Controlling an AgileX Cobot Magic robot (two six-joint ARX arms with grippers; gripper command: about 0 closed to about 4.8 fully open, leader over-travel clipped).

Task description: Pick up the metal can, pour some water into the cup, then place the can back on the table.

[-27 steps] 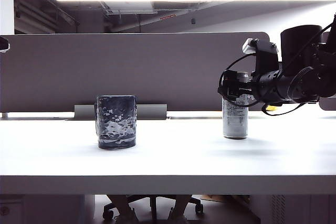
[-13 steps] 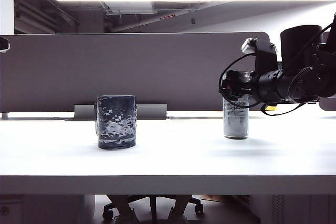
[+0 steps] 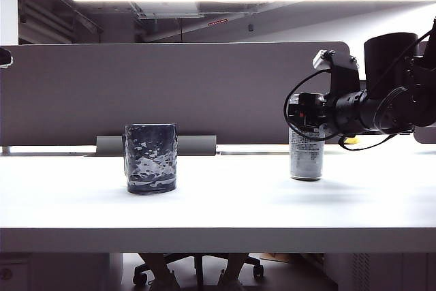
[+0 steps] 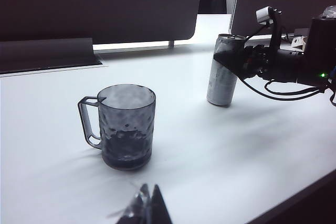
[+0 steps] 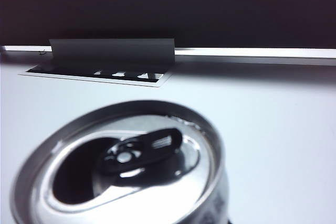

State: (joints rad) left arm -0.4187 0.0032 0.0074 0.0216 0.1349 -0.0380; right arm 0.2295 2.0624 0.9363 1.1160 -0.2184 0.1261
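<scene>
My right gripper (image 3: 304, 115) is around the metal can's (image 3: 305, 157) top, grip unconfirmed; can not lifted, nothing poured into the cup (image 3: 150, 158) well aside; left gripper (image 4: 146, 208) looks closed, idle.

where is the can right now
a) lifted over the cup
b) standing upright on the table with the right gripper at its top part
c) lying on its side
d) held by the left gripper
b: the can stands upright on the table, apart from the cup, with the right gripper around its upper part.
</scene>
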